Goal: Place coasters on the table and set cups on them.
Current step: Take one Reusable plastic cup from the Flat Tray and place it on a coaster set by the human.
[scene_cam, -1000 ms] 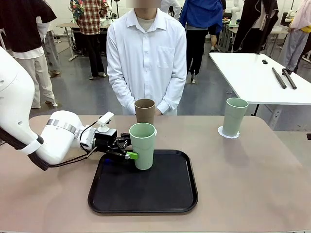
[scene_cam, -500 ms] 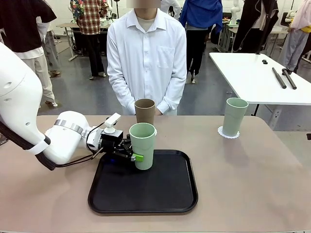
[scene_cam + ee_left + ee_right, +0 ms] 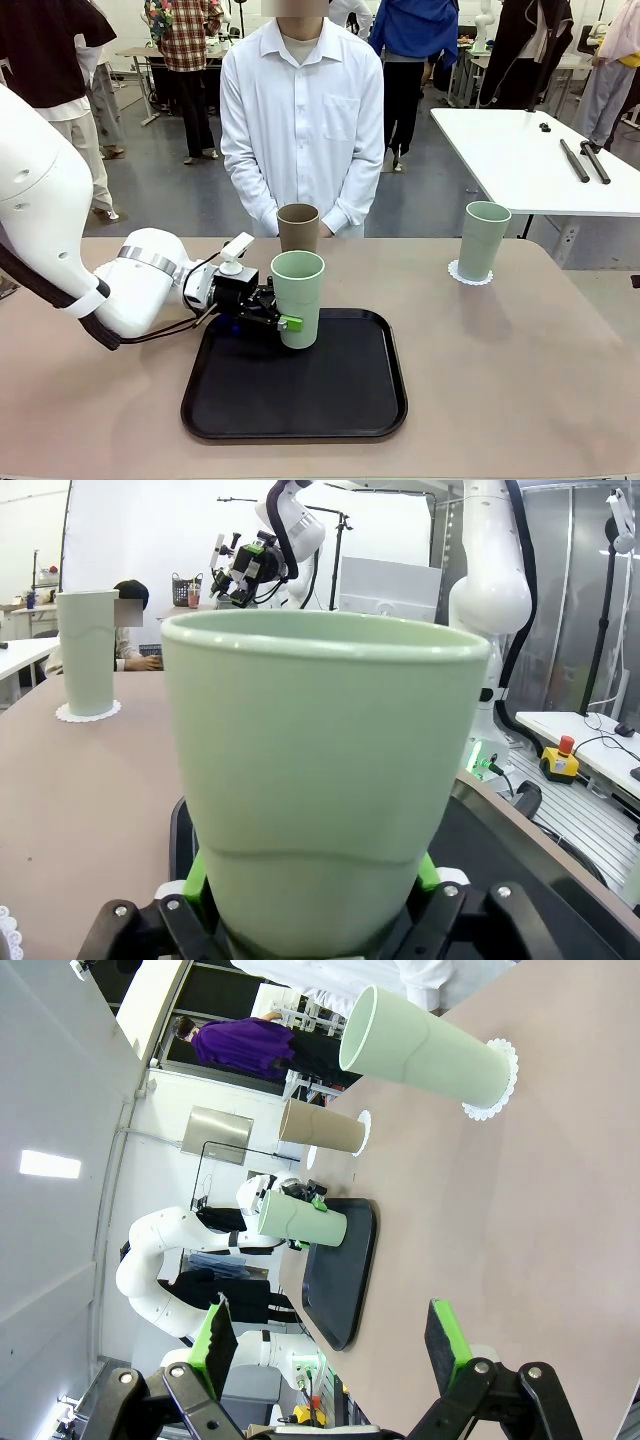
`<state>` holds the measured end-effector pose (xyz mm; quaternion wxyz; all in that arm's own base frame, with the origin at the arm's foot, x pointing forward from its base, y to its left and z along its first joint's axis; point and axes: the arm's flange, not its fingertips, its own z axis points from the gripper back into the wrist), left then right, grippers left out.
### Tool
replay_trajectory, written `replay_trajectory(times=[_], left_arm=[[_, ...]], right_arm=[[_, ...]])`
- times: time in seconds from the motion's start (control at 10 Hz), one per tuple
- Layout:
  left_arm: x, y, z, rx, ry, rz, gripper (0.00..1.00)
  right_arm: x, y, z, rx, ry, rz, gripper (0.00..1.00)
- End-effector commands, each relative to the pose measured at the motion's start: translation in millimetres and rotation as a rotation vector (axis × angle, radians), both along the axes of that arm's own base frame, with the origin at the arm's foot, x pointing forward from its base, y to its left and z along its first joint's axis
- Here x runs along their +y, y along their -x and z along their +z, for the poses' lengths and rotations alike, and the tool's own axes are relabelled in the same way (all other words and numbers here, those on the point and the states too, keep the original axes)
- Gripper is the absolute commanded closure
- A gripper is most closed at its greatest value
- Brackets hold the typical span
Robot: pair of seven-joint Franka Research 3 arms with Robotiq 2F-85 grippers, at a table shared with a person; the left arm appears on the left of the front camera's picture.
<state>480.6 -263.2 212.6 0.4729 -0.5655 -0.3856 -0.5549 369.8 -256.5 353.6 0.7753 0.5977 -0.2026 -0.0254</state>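
Beige tabletop (image 3: 520, 370) fills the front view, with a person in a white shirt (image 3: 300, 110) standing at its far edge and a white side table (image 3: 520, 150) behind on the right. On the near middle lies a black tray (image 3: 300, 405). The left gripper (image 3: 283, 314) reaches in from the left and its green pads pinch the lower part of a mint cup (image 3: 298, 298) standing upright on the tray's far half. Just behind, off the tray, stands the tan-brown cup (image 3: 298, 228). Far right, a 2nd mint cup (image 3: 484, 240) sits on a coaster (image 3: 470, 273).

Left wrist view: the held mint cup (image 3: 320, 780) sits between the fingers, a green pad (image 3: 427, 872) pressed against each flank near its base. The other mint cup (image 3: 87, 650) on its coaster (image 3: 88, 712) stands well apart on the table at upper left. A scalloped edge of another coaster (image 3: 8, 932) peeps in at the bottom left corner.

Right wrist view, rolled sideways: the right gripper (image 3: 330, 1340) hangs over bare tabletop with its fingers spread wide, gripping nothing. Near it is the mint cup (image 3: 425, 1050) on its coaster (image 3: 500, 1080); farther off stand the tan-brown cup (image 3: 320, 1127) on a coaster (image 3: 364, 1128) and the tray (image 3: 345, 1270) with the cup gripped by the left arm (image 3: 300, 1218).
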Motion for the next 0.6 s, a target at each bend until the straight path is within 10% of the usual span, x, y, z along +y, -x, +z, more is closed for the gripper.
replay_trajectory(times=[0.0, 0.1, 0.5], left_arm=[[-7, -3, 2, -0.018, -0.001, 0.014, 0.64], [-8, -1, 2, -0.021, -0.005, 0.020, 1.00], [2, 26, 67, 0.096, -0.043, 0.111, 1.00]], right_arm=[[0, 1, 0, -0.001, -0.002, -0.001, 0.00], [0, 1, 0, -0.001, -0.002, -0.001, 0.00], [0, 1, 0, -0.001, -0.002, -0.001, 0.00]])
